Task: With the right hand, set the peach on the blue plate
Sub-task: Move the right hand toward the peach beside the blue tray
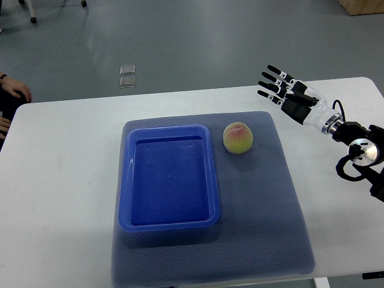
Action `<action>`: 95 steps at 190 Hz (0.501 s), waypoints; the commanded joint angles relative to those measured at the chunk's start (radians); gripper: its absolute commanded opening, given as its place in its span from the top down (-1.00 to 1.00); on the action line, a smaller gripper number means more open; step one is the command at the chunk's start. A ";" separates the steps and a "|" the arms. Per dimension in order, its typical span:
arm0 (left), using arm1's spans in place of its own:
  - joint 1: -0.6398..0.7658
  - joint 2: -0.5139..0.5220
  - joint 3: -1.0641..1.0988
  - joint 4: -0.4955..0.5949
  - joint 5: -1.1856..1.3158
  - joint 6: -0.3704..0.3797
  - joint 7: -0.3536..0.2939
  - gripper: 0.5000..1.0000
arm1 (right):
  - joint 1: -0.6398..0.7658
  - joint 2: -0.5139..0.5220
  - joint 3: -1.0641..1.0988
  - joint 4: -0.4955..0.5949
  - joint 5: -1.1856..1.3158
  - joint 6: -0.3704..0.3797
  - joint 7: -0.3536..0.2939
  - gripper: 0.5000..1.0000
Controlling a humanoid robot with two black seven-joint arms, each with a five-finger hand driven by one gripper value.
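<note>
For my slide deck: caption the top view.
Right hand open above the table's far edge, peach on the mat beside the empty blue plate.

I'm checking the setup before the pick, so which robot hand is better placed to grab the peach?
The right robot hand. It is the only one in view, hovering open past the mat's far right corner, on the same side as the peach, which lies just right of the blue plate. No left arm shows.

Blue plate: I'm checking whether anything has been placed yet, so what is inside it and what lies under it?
Nothing lies inside the blue plate. The peach sits beside it on the grey mat, which lies under the plate. The mat beneath the plate is covered.
</note>
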 commanded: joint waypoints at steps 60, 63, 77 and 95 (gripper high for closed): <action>0.000 0.000 -0.002 -0.004 -0.002 -0.002 0.000 -1.00 | 0.006 -0.015 -0.001 0.000 -0.184 -0.010 0.001 -0.73; 0.000 0.000 -0.002 -0.004 -0.002 -0.002 0.000 -1.00 | 0.007 -0.020 0.000 0.000 -0.203 -0.007 0.003 -0.72; 0.000 0.000 -0.002 -0.004 -0.002 -0.002 0.000 -1.00 | 0.033 -0.031 -0.001 0.000 -0.264 -0.006 0.005 -0.72; 0.000 0.000 -0.002 -0.002 -0.002 -0.002 0.000 -1.00 | 0.055 -0.037 -0.001 0.000 -0.356 -0.007 0.017 -0.72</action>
